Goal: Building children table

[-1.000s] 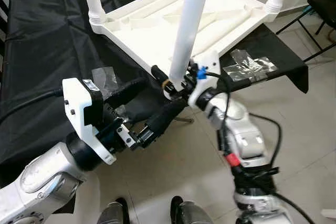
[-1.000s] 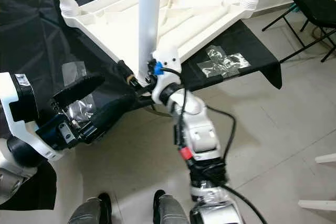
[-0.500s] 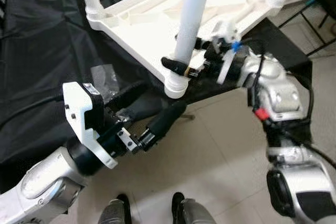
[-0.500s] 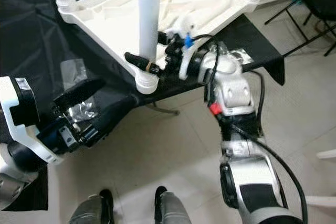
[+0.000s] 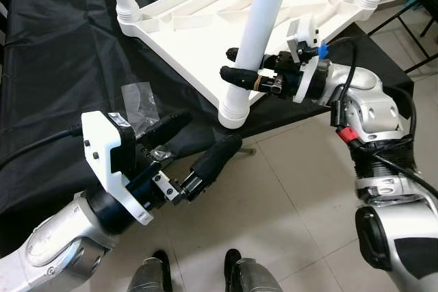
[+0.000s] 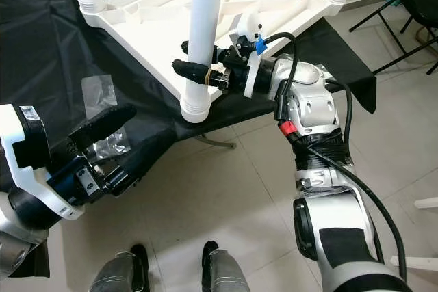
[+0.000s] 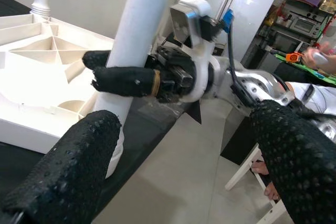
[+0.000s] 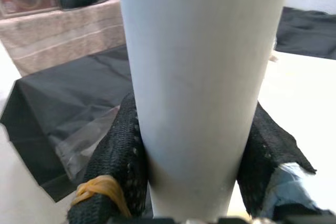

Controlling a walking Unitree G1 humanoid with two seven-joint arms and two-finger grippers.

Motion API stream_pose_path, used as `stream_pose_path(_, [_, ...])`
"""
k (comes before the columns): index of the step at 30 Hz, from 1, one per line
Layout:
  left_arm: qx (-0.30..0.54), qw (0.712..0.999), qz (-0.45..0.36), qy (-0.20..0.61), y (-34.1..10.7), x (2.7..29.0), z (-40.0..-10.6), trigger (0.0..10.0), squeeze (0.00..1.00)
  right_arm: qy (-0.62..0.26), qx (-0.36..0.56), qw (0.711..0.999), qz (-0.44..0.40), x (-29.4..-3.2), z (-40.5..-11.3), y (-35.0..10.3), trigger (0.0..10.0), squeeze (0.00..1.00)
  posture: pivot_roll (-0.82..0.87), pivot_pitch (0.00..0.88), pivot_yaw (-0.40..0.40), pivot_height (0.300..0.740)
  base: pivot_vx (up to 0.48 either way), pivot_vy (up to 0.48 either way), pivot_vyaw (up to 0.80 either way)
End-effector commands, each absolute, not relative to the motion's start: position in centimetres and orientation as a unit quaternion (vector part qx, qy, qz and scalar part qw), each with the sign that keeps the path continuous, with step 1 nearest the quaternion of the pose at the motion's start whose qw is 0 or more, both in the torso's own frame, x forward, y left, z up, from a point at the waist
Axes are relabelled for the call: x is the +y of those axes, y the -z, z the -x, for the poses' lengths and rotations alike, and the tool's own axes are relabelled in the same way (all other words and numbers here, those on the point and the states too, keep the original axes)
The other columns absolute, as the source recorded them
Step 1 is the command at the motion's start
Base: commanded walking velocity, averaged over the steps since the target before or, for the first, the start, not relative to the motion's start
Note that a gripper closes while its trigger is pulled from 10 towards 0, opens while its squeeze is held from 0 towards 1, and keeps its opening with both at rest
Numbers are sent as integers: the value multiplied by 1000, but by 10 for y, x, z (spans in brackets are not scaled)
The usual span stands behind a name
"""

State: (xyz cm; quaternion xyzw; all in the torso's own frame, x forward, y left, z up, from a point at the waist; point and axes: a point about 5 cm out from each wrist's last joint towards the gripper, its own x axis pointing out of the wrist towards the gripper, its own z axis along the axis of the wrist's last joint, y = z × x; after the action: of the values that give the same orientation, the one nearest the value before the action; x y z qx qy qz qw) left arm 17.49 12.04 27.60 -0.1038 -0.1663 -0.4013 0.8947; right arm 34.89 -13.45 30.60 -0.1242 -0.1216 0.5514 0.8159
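My right gripper (image 5: pixel 241 66) clamps the near table leg (image 5: pixel 259 39) just above its socket to screw it in — my left gripper (image 5: pixel 198 143) waits open beside the upturned tabletop (image 5: pixel 198 25).

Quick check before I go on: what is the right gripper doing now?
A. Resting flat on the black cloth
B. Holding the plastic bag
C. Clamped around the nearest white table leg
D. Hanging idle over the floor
C: the right gripper has a black finger on either side of the near table leg, above its socket.
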Motion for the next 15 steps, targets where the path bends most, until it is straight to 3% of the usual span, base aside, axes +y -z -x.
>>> stream_pose_path(1, [-164, 890, 104, 412, -276, 117, -169, 10000, 0, -561, -82, 815, 117, -132, -347, -285, 0, 0, 80, 378, -87, 740, 0, 0, 0])
stream_pose_path(2, [-164, 890, 104, 412, -276, 117, -169, 10000, 0, -561, -82, 815, 117, -132, -347, -285, 0, 0, 80, 378, -87, 740, 0, 0, 0])
stream_pose_path(3, [-164, 891, 104, 411, -275, 117, -169, 10000, 0, -518, -66, 848, 93, -125, -343, -269, 0, 0, 70, 367, -96, 740, 0, 0, 0])
stream_pose_path(4, [-164, 891, 104, 411, -275, 117, -169, 10000, 0, -518, -66, 848, 93, -125, -343, -269, 0, 0, 70, 367, -96, 740, 0, 0, 0])
stream_pose_path(5, [-165, 891, 103, 410, -274, 117, -170, 10000, 0, -426, -51, 899, 87, -114, -338, -248, 0, 0, 69, 349, -103, 740, 0, 0, 0])
stream_pose_path(6, [-165, 891, 103, 410, -274, 117, -170, 10000, 0, -426, -51, 899, 87, -114, -338, -248, 0, 0, 69, 349, -103, 740, 0, 0, 0])
stream_pose_path(7, [-165, 892, 102, 409, -273, 117, -171, 10000, 0, -274, -35, 959, 54, -109, -331, -225, 0, 0, 63, 330, -108, 740, 0, 0, 0])
stream_pose_path(10, [-165, 892, 102, 409, -273, 117, -171, 10000, 0, -274, -35, 959, 54, -109, -331, -225, 0, 0, 63, 330, -108, 740, 0, 0, 0])
stream_pose_path(11, [-170, 891, 100, 408, -273, 116, -175, 10000, 0, -161, -21, 986, 26, -101, -328, -207, 0, 0, 66, 305, -89, 740, 0, 0, 0])
stream_pose_path(15, [-181, 887, 99, 413, -276, 115, -181, 10000, 0, -79, -13, 997, 4, -84, -348, -200, 0, 0, 58, 279, -81, 740, 0, 0, 0])
